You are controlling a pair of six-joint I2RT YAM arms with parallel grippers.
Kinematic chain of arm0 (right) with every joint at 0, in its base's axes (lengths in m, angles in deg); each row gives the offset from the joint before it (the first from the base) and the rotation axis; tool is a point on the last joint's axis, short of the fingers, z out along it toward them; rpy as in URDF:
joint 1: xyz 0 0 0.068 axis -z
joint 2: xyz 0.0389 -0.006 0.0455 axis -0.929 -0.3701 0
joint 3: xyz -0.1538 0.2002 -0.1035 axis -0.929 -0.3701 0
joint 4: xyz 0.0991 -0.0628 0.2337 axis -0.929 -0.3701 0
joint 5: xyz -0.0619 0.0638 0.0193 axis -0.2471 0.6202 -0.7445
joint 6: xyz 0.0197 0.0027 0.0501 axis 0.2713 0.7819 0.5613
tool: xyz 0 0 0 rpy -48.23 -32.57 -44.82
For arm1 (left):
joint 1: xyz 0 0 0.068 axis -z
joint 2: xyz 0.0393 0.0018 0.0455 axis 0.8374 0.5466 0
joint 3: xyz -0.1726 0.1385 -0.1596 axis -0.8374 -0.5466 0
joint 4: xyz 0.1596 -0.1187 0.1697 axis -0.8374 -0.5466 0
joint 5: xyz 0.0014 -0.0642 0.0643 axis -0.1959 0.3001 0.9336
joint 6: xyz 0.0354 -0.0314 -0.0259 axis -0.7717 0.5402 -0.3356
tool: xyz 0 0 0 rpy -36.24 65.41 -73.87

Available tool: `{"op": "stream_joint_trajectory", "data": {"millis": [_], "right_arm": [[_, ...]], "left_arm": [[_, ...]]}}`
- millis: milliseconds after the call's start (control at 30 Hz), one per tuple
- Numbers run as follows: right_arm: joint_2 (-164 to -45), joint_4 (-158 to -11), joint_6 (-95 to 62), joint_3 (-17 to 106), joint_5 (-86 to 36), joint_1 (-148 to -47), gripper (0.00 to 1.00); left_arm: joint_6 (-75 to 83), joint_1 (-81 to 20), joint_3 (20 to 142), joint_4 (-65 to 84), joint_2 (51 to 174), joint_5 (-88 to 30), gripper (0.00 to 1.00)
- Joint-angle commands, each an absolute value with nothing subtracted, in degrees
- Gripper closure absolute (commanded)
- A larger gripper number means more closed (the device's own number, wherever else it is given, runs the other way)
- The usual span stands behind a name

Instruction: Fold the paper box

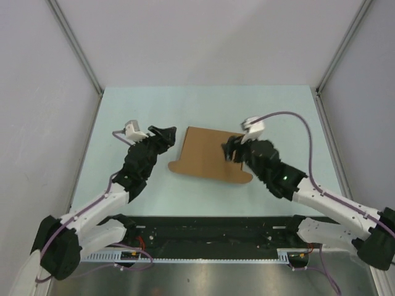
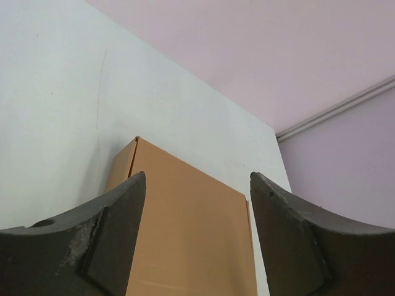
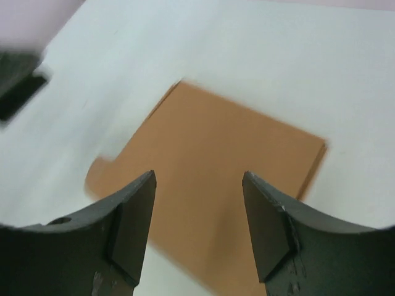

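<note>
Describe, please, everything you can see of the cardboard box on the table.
The paper box is plain brown cardboard, matte and unprinted, lying flat on the pale table. It shows as one roughly rectangular panel with rounded tabs sticking out at both near corners. A narrow darker strip along one edge suggests stacked layers. The open right gripper hangs over its right part; whether it touches is unclear. The open left gripper sits just off its left edge.

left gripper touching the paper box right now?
Apart. The top external view shows a strip of bare table between the left gripper and the left edge of the paper box.
</note>
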State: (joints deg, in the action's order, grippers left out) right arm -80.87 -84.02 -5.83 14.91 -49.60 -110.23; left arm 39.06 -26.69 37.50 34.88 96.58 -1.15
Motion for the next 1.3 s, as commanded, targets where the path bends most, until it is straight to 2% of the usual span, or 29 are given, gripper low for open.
{"op": "stream_joint_trajectory", "data": {"millis": [0,100,367,533,900,1100,1133,1267], "right_arm": [[-85.56,-90.53,-26.04,14.95,-77.07,-133.28,0.37],[-93.09,-86.92,-36.77,15.38,-88.97,-143.3,0.36],[-104.46,-86.13,-43.9,16.79,-94.21,-152.56,0.37],[-112.37,-81.2,-47.86,16.62,-96.94,-155.2,0.38],[-120.38,-75.75,-51.64,16.27,-96.85,-154.24,0.43],[-124.68,-72.06,-54.54,16.27,-97.64,-152.04,0.53],[-124.95,-70.84,-55.07,16.27,-98.08,-151.69,0.6],[-125.48,-69.33,-56.65,16.18,-98.26,-150.72,0.76]], "left_arm": [[41.39,-26.98,35.04,22.22,88.44,0.9,0.27],[44.81,-26.81,30.91,17.12,82.29,1.86,0.29],[46.94,-26.72,24.49,3.67,66.91,5.55,0.29],[48.7,-26.81,22.99,-0.99,60.66,7.23,0.29],[49.75,-26.72,22.63,-3.72,58.81,7.4,0.29],[49.75,-26.81,22.9,-4.34,58.98,8.19,0.29],[49.75,-26.81,22.9,-4.34,58.98,8.28,0.29],[49.84,-26.72,22.9,-4.6,59.07,8.63,0.29]]}}
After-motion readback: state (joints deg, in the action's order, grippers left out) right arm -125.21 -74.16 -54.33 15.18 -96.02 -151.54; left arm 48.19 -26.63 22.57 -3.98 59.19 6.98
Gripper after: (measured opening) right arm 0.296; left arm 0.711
